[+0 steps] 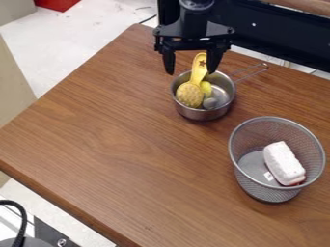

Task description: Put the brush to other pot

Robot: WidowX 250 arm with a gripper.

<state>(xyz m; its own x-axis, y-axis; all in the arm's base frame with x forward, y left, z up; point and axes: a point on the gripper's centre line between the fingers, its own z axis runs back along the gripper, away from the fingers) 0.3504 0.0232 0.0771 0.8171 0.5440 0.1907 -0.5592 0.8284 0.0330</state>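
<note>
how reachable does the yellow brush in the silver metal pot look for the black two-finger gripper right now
Probably yes: the gripper hangs open over the pot, and the brush leans with its handle above the rim, toward the fingers. Nothing appears to cover that handle.

Metal saucepan [203, 115] on brown wooden surface [97, 135], wire handle out to upper right. Yellow brush [190, 95] in saucepan, head down, star-marked handle sticking up past rim. Small yellow item [206, 88] and greyish round item [210, 102] beside brush head, also in saucepan. Black gripper [191, 72] over saucepan, jaws apart, brush handle visible between them. Mesh basket [266, 194] lower right of saucepan, not touching; white block [283, 163] inside, tilted, reddish bottom edge.
</note>
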